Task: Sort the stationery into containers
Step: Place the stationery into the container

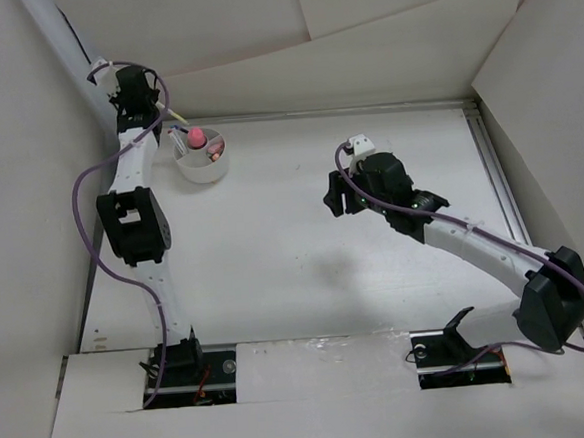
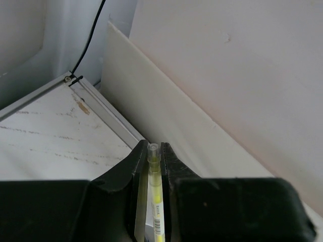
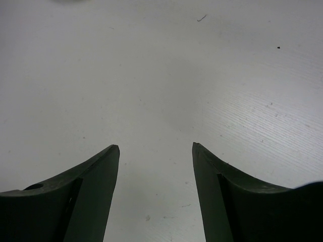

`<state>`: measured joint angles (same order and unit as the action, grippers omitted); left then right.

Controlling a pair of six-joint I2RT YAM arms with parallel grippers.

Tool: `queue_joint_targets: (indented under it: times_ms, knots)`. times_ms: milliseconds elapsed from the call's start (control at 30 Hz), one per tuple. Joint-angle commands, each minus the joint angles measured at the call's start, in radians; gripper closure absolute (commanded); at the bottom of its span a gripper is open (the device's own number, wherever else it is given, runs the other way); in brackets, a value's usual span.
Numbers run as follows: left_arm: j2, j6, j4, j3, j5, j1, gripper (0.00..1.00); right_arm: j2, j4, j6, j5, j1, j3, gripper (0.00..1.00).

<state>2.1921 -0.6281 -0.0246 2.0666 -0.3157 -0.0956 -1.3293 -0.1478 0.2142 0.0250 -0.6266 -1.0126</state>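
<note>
Two arms are working over a white table, one gripping a pen beside the cup, the other open.
At the far left corner the left gripper is clamping a thin yellow pen between its fingers, the pen's clear end poking just past the fingertips. Just to the right, the round white cup is sitting on the table, holding a short tube with a round pink cap and a few pinkish bits; which compartments they are in cannot be told. Farther right, well apart from the cup, the right gripper is hanging over the tabletop with its jaws spread wide.
</note>
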Motion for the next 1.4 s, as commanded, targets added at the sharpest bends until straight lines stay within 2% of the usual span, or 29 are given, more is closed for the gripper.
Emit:
queue_joint_targets:
  times_ms: [0,267,700,933,1367]
  knots:
    - [-0.008,0.048,-0.104,0.003,-0.025,0.026,1.0,-0.016,0.062,0.005,-0.023,0.008,0.005,0.34]
    - [-0.008,0.151,-0.201,-0.083,-0.095,0.08,1.0,-0.016,0.071,0.005,-0.023,0.018,0.005,0.34]
    - [0.012,0.208,-0.202,-0.051,-0.178,0.089,1.0,-0.007,0.071,0.005,-0.042,0.018,0.005,0.34]
    - [0.012,0.228,-0.192,-0.051,-0.178,0.089,1.0,-0.007,0.08,0.005,-0.042,0.018,0.014,0.34]
    - [0.031,0.226,-0.256,-0.155,-0.158,0.099,1.0,0.012,0.08,0.005,-0.042,0.027,0.023,0.34]
